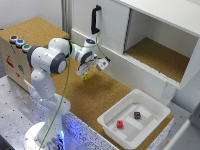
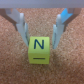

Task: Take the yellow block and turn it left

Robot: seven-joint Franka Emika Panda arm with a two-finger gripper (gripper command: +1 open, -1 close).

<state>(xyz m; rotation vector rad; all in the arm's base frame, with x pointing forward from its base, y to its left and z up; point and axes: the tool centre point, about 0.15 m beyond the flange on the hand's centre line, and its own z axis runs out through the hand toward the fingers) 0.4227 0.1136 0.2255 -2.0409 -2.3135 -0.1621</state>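
Over the cork tabletop (image 1: pixel 112 95), at about ten o'clock from the white tray (image 1: pixel 151 109), your gripper (image 2: pixel 40 39) is part open with the yellow block (image 2: pixel 40 49) between its fingers — pickup isn't done, the leftward turn remains.

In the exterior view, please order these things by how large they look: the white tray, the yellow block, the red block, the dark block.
1. White tray, clearly largest.
2. Yellow block, red block and dark block: all tiny and look alike in size; the blur leaves their order unsure.
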